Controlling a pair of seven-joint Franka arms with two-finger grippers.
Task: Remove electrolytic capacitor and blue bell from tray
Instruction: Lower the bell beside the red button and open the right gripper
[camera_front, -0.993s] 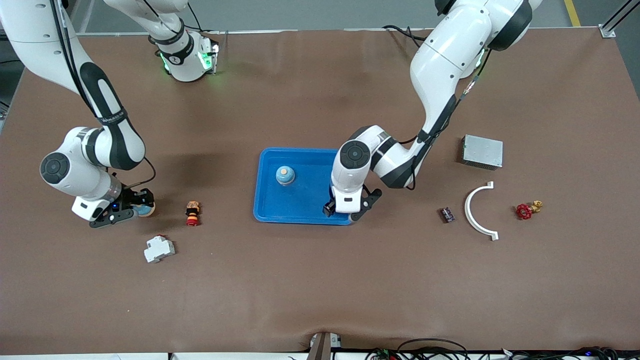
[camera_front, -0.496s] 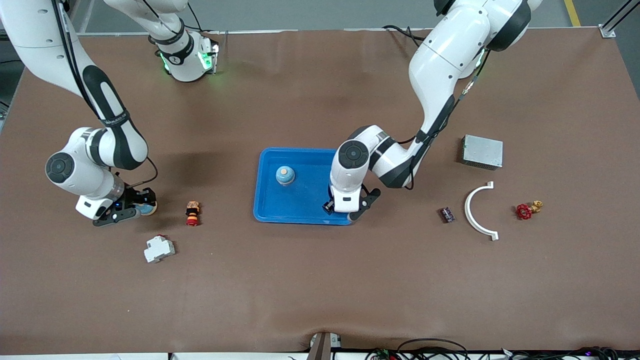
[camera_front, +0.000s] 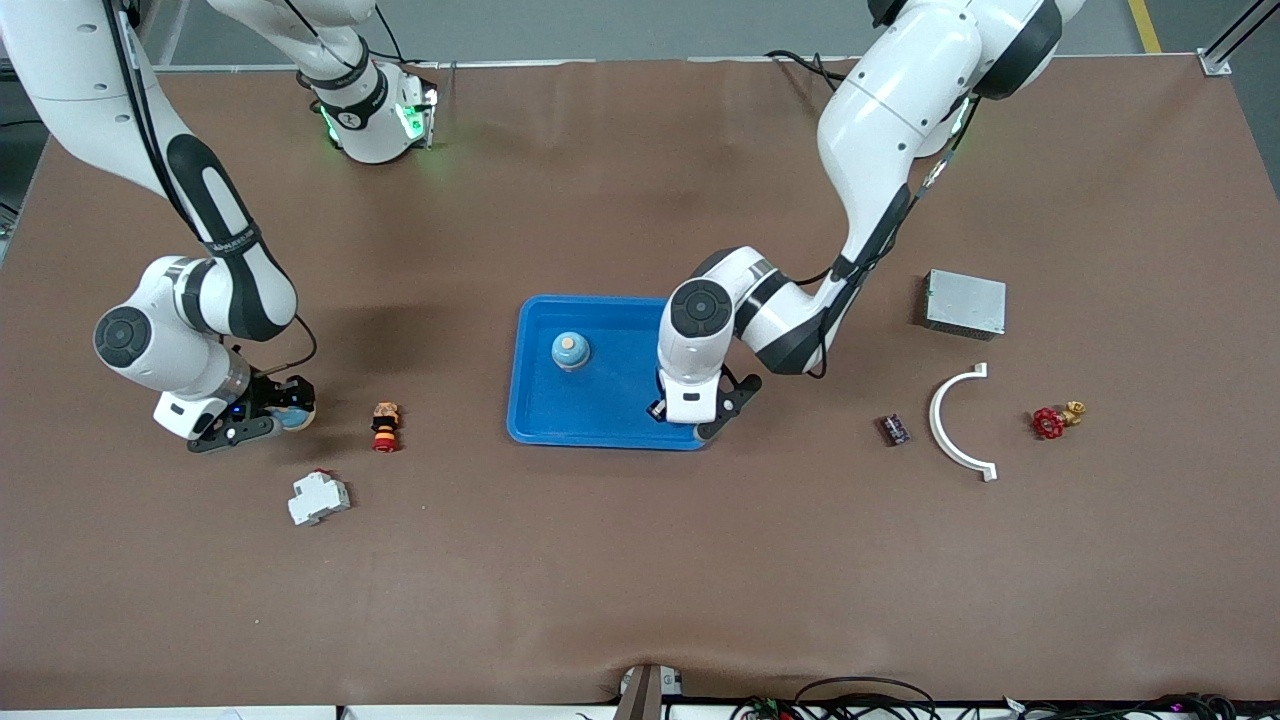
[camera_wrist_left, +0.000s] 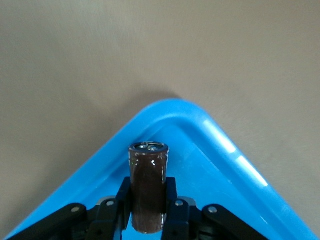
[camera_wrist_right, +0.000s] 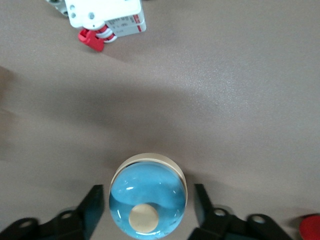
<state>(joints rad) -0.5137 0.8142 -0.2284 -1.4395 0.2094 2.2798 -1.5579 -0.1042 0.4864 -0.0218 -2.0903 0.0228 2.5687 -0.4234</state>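
My left gripper (camera_front: 683, 412) is shut on a dark cylindrical capacitor (camera_wrist_left: 148, 192) that is still in the blue tray (camera_front: 600, 400), at the tray's corner nearest the front camera toward the left arm's end. In the left wrist view the tray's rounded corner (camera_wrist_left: 220, 145) lies under the capacitor. A blue bell (camera_front: 570, 350) sits in the tray. My right gripper (camera_front: 278, 412) is low at the table toward the right arm's end, open around a second blue bell (camera_front: 295, 417). In the right wrist view this bell (camera_wrist_right: 148, 200) rests on the table with a gap to each finger (camera_wrist_right: 94, 200).
A white circuit breaker (camera_front: 318, 497) and a red-orange push button (camera_front: 385, 425) lie near the right gripper. Toward the left arm's end are a small dark module (camera_front: 895, 429), a white curved piece (camera_front: 987, 470), a red valve (camera_front: 1050, 421) and a grey metal box (camera_front: 964, 303).
My right gripper has shifted slightly toward the tray around the bell. My left gripper has edged a little farther over the tray and closed on the capacitor.
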